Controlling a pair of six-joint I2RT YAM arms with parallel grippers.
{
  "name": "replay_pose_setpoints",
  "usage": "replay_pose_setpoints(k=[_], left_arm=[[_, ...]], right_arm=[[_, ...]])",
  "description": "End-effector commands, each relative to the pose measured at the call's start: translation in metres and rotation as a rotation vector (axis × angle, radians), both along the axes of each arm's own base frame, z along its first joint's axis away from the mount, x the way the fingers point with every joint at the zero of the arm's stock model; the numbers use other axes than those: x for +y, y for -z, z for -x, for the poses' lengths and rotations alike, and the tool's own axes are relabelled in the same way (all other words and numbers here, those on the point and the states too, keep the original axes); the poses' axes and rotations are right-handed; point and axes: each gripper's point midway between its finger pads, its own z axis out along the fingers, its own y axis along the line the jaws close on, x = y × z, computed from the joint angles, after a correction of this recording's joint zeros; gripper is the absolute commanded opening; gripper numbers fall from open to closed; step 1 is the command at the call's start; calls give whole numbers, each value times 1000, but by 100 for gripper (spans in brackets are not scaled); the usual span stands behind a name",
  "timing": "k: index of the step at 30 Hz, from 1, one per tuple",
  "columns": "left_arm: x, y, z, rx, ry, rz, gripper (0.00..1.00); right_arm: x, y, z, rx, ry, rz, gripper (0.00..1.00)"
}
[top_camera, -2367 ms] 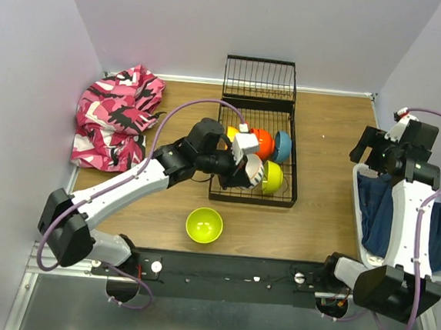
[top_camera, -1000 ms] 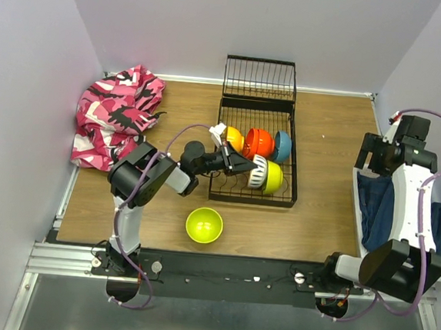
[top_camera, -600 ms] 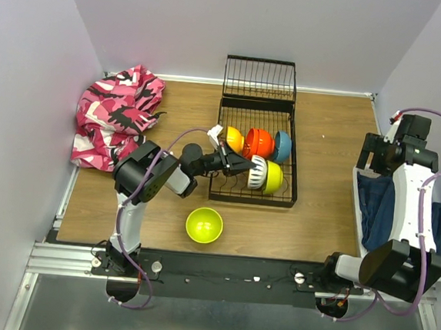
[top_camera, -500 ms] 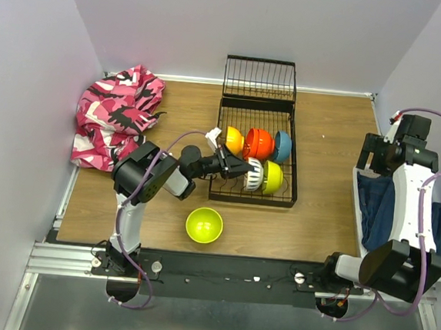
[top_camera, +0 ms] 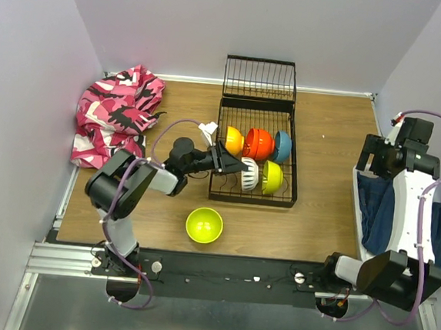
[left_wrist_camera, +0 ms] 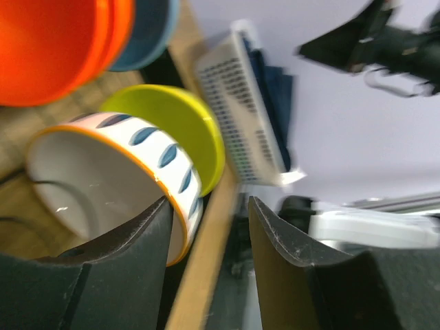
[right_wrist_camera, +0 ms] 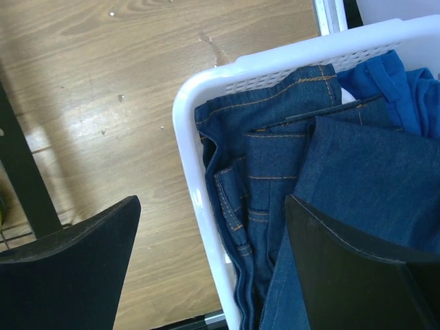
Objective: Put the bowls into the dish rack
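My left gripper [top_camera: 234,166] reaches into the rack [top_camera: 250,201] from its left side, near the middle of the top view. On its wrist view the jaws stand apart, released. The white bowl [left_wrist_camera: 103,192], with blue leaf marks and an orange rim, stands on edge just ahead of them. Its rim is close beside the finger [left_wrist_camera: 103,275] at lower left, and nothing is squeezed between the fingers. A lime bowl [top_camera: 273,177] stands on edge right behind it, in the rack's near row.

In the row above, from left to right, I see an orange bowl [top_camera: 234,140], two nested red-orange bowls [top_camera: 259,143] and a blue bowl [top_camera: 283,146], all on edge. The rack's flap [top_camera: 260,78] stands upright at the far end. A second lime bowl [top_camera: 204,225] sits mouth up on the table [top_camera: 330,144], below the rack and well apart from it.

My right gripper [right_wrist_camera: 212,206] is at the right edge of the top view, jaws spread wide and holding nothing. It hovers over the rim of a white basket [right_wrist_camera: 196,137] filled with jeans [right_wrist_camera: 330,172]. A pink cloth [top_camera: 116,117] lies bunched at the table's upper left.
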Motion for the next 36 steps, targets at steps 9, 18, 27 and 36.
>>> replay_pose_setpoints(k=[9,18,27,36], left_arm=[[73,71,27,-162,117,-663,65],[114,-15,90,-884,325,-729,63],[181,30,203,-1208,944,-809,63],[164,64,194,-1565,1047,-949,63]], right_arm=[[27,-6,14,-77,-28,-111,94],[41,-20,21,-178,-47,-141,94],[53,-51,30,-321,-64,-155,94],[60,-72,49,-380,-93,-124,94]])
